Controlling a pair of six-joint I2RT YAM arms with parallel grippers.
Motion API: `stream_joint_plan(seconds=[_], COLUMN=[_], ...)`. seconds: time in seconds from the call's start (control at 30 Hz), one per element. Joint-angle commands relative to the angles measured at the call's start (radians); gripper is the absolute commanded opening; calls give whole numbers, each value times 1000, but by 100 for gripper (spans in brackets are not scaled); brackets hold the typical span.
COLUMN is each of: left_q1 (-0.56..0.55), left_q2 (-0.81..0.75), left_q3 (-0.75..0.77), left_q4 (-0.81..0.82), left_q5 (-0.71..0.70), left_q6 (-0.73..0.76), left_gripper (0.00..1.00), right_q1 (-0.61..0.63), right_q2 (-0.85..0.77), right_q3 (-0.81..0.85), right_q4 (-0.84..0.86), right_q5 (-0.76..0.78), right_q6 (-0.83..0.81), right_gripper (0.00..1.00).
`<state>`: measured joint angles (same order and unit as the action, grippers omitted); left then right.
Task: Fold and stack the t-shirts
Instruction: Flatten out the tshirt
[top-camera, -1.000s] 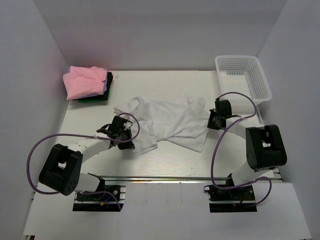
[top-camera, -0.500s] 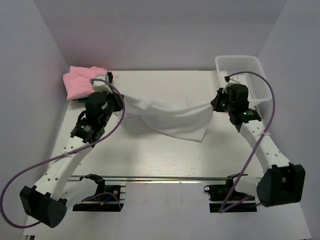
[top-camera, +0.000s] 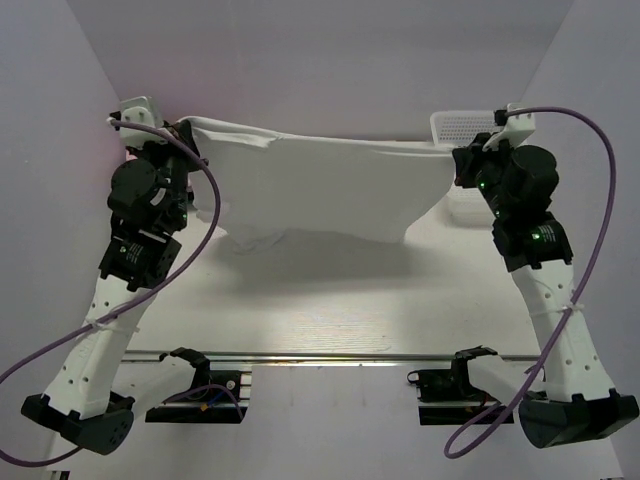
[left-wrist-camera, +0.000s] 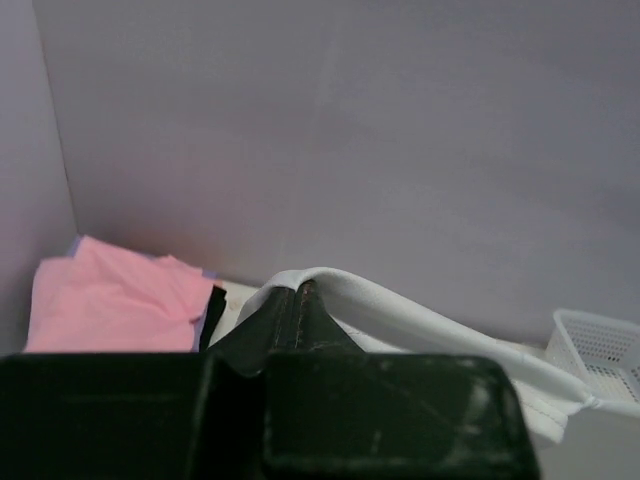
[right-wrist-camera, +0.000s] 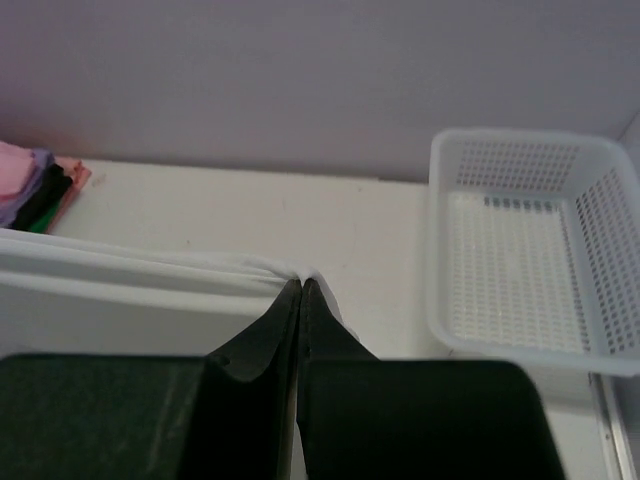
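The white t-shirt (top-camera: 320, 185) hangs stretched in the air between my two raised arms, its lower edge just above the table. My left gripper (top-camera: 188, 124) is shut on its left top corner; in the left wrist view (left-wrist-camera: 298, 290) the cloth (left-wrist-camera: 400, 310) drapes over the closed fingertips. My right gripper (top-camera: 452, 152) is shut on the right top corner; in the right wrist view (right-wrist-camera: 301, 284) the white cloth (right-wrist-camera: 150, 270) runs left from the pinched tips. The pink folded shirt (left-wrist-camera: 110, 305) lies on darker folded shirts (left-wrist-camera: 212, 312) at the far left; the top view hides them.
A white mesh basket (right-wrist-camera: 520, 240) stands at the far right of the table, partly behind my right arm in the top view (top-camera: 462, 125). White walls close in the table (top-camera: 330, 300) on three sides.
Both arms rose high and moved apart, lifting the white t-shirt off the table and pulling it taut. The left arm now covers the pink stack in the top view.
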<state>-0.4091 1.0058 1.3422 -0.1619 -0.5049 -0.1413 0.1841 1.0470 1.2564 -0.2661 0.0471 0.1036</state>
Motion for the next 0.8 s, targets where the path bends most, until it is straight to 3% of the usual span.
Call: stream_joint_plan(seconds=[0.0, 0.3, 0.77], left_q1=[6, 6, 6], left_q2=[-29, -130, -231], left_q3=[90, 233, 511], left_q4=[27, 9, -200], left_q5=[-20, 180, 421], left_q6=[103, 177, 164], left_gripper=[0, 0, 0], right_q1=[-5, -2, -3], right_q2=[-57, -165, -395], right_q3=[104, 311, 423], right_q4=[1, -87, -168], right_q5=[4, -81, -113], right_q6=[-80, -150, -133], right_gripper=[0, 0, 0])
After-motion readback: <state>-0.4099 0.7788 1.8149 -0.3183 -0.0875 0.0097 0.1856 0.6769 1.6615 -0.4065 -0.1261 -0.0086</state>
